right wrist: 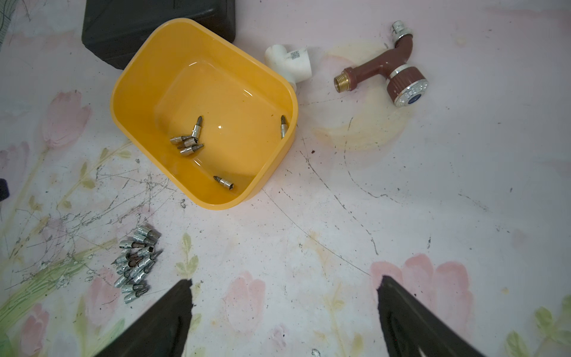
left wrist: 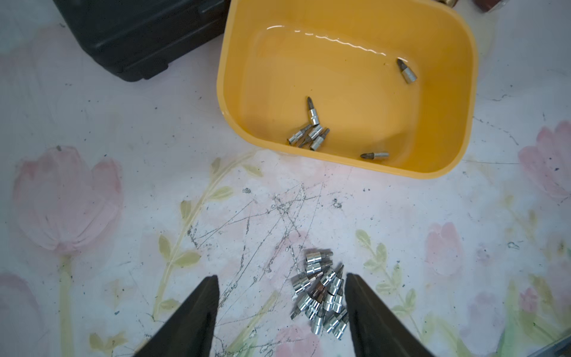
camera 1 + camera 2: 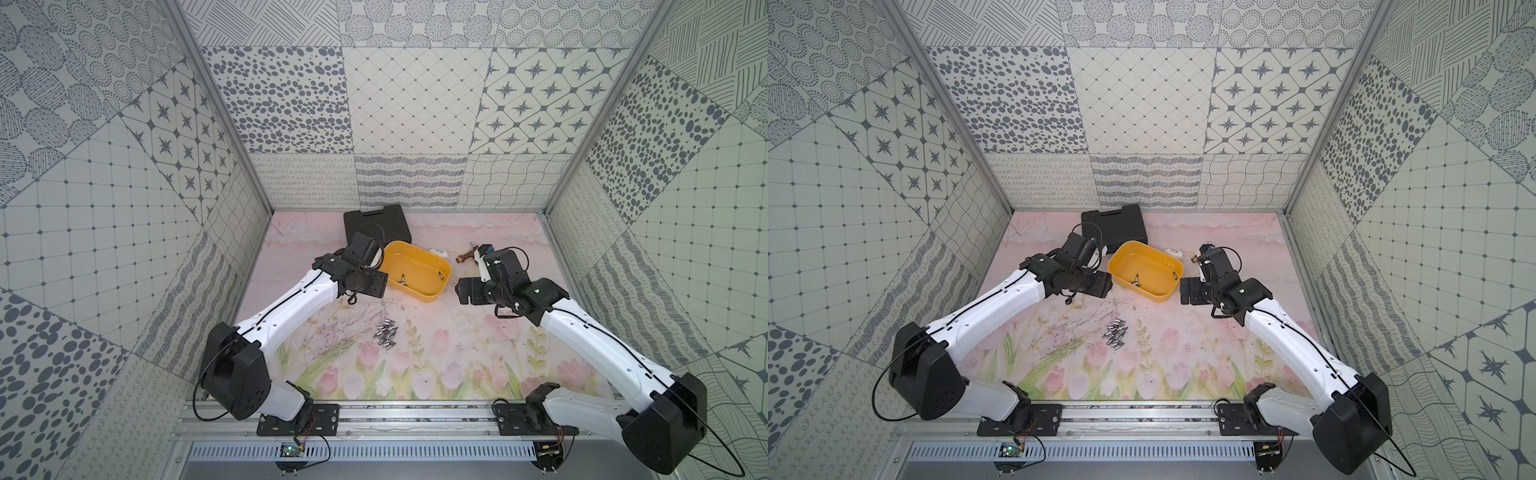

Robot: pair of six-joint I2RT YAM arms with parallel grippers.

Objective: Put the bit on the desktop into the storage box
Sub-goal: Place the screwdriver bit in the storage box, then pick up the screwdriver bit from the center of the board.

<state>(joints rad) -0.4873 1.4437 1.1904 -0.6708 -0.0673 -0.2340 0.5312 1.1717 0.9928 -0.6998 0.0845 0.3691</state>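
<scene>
Overhead, arms (image 3: 291, 303) partly hide case (image 3: 376, 222), tap (image 3: 465, 254); bits (image 3: 403, 279) in storage box (image 3: 415, 253) tiny.

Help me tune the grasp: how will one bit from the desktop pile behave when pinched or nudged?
The bits in the pile look like small, shiny metal with round collars, so one would probably roll when nudged and might slip in a pinch. They lie touching and overlapping, so lifting one likely disturbs neighbours. They look rigid, hardly fragile.

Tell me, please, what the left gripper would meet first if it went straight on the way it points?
Most likely the floral desktop beyond the heap of small silver metal bits; the left gripper aims past the heap, though depth is unclear.
</scene>
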